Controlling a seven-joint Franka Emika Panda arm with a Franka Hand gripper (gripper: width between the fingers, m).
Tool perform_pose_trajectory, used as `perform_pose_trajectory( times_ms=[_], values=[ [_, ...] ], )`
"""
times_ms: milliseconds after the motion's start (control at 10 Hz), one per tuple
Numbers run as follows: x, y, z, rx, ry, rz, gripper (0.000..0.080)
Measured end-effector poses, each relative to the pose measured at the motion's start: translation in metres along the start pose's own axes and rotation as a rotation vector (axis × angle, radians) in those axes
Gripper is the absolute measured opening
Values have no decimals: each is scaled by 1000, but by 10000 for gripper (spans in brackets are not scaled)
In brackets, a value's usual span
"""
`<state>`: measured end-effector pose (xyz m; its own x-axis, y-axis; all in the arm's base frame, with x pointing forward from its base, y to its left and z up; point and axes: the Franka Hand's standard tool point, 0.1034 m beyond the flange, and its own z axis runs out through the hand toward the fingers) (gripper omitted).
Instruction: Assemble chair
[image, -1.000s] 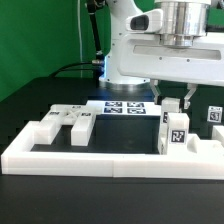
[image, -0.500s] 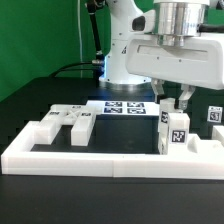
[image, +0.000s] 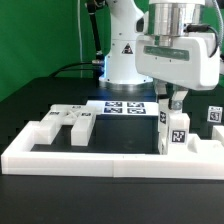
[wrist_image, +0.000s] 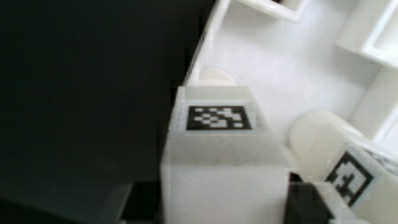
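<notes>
Chair parts (image: 68, 122) inside white border rail (image: 100, 160)

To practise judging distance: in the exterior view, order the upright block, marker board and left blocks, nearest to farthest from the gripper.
1. upright block: held in the gripper.
2. marker board: middle, toward the exterior view's left.
3. left blocks: farthest left.

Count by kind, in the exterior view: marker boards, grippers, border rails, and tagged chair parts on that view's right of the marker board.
marker board: 1
gripper: 1
border rail: 1
tagged chair parts: 2, the held chair part and the far chair part
Total: 5
</notes>
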<state>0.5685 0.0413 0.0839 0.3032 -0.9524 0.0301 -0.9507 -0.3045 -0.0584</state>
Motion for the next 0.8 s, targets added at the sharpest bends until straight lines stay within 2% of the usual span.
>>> perform_pose_trajectory(
  times_ms=[400,700,800],
  values=[
    [0,1,0,5,-24,374,290],
    [-1,2,1,4,-23,366,299],
    [-2,2,2,0,-23,329,485]
  ],
)
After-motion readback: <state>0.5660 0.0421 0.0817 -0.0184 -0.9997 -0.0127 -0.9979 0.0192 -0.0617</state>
